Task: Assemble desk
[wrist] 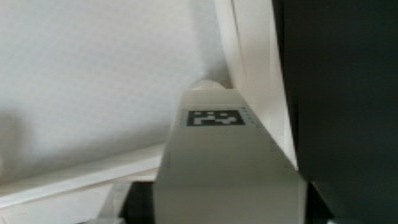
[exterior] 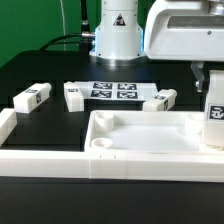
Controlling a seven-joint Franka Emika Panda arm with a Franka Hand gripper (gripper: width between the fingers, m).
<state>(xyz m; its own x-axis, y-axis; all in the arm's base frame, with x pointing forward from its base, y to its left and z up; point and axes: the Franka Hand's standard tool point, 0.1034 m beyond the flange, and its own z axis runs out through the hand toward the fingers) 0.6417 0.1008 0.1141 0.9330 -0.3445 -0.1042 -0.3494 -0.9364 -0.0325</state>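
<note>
Across the black worktop [exterior: 50,70] the rimmed tabletop [exterior: 150,135] lies nearest, the marker board [exterior: 112,90] and three loose legs [exterior: 34,97] behind it, while my claw [exterior: 208,85] grips a fourth leg [exterior: 214,125] upright at its end on the exterior view's right.

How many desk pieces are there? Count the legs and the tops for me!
White square-section plastic legs: 4
White rectangular rimmed plastic tabletop: 1
Total: 5
</note>
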